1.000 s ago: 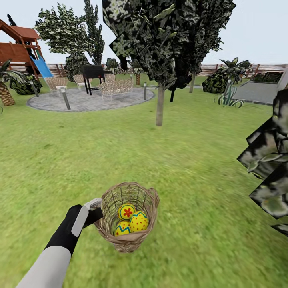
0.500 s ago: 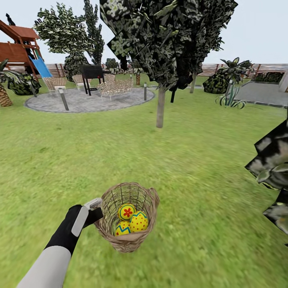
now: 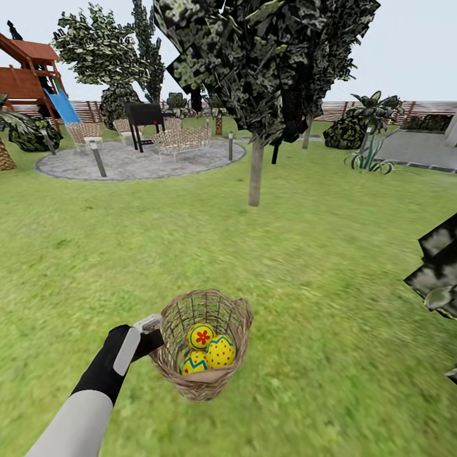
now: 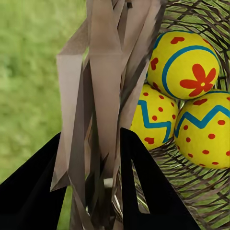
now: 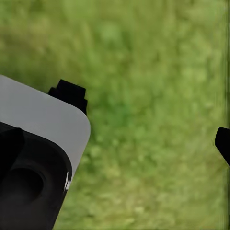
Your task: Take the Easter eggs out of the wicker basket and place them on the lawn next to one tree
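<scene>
the left arm reaches forward, white forearm and black wrist, its left gripper (image 3: pixel 154 334) clamped on the wicker basket (image 3: pixel 204 382) rim, one finger (image 4: pixel 143 191) inside, the other outside.

The wicker basket (image 3: pixel 204 346) sits low in the foreground over the lawn (image 3: pixel 317 266), with the left gripper (image 3: pixel 151 336) on its left rim. Three Easter eggs (image 3: pixel 208 352) lie inside it, bunched together and touching, one on top of the other two. Well beyond the basket and a little to its right stands the tree (image 3: pixel 255 172). Farther back on the left lies a paved patch (image 3: pixel 127 162) with chairs (image 3: pixel 181 139) on it, and a playset (image 3: pixel 32 79) at the far left. A fence (image 3: pixel 393 109) runs behind everything.
</scene>
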`<state>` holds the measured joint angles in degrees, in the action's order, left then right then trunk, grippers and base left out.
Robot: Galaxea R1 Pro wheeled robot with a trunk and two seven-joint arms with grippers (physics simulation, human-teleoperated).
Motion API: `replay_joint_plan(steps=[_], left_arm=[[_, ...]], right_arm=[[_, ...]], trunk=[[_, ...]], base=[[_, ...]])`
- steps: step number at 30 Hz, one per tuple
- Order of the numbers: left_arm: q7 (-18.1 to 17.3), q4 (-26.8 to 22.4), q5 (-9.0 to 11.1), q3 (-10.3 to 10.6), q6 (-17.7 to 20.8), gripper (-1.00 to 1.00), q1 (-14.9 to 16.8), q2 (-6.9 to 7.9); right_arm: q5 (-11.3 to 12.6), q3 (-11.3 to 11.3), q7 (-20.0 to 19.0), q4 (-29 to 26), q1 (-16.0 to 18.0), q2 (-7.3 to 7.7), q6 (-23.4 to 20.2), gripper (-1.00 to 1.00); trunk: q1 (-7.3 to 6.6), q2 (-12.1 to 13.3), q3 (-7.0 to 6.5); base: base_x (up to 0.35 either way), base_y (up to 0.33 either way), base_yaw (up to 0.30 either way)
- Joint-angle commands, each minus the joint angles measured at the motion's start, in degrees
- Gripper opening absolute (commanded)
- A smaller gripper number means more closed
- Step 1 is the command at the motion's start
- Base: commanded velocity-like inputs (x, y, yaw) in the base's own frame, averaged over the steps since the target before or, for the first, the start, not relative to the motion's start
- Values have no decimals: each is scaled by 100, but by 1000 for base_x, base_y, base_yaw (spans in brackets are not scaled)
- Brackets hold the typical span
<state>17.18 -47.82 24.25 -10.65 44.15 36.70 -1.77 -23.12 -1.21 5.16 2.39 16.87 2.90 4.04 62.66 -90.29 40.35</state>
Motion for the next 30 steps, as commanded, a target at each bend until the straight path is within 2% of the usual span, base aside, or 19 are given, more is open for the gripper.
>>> replay_joint_plan(steps=[1, 18, 30], left_arm=[[46, -9, 107, -16, 6, -100, 4, -7], [48, -16, 106, -16, 6, -100, 4, -7], [48, -16, 106, -16, 6, -100, 4, -7]], right_arm=[[-22, -11, 29, 25, 9, 0, 36, 100], [12, -8, 29, 25, 9, 9, 43, 100], [18, -7, 20, 25, 9, 9, 36, 100]], trunk=[[3, -3, 5], [3, -3, 5], [3, -3, 5]], base=[[319, 0, 0], [319, 0, -5], [319, 0, -235]])
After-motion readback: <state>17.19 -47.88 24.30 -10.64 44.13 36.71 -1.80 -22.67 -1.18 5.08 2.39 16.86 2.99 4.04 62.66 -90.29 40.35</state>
